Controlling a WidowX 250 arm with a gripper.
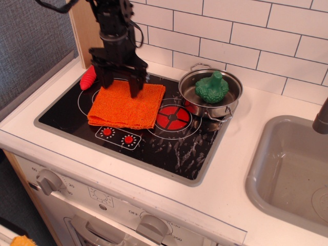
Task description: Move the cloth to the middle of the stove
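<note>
The orange cloth [124,105] lies flat on the black stove [174,148], covering most of the left burner and reaching the edge of the right red burner [173,117]. My gripper [119,85] stands over the cloth's far edge. Its two black fingers [135,86] are spread wide apart, with the tips at or just above the fabric. I cannot tell whether they touch it. No cloth is pinched between them.
A small red ribbed toy [88,78] lies at the stove's far left corner, beside the gripper. A steel pot [225,105] holding a green toy vegetable [211,88] sits at the stove's far right. A grey sink [287,174] is on the right. Oven knobs [47,180] line the front.
</note>
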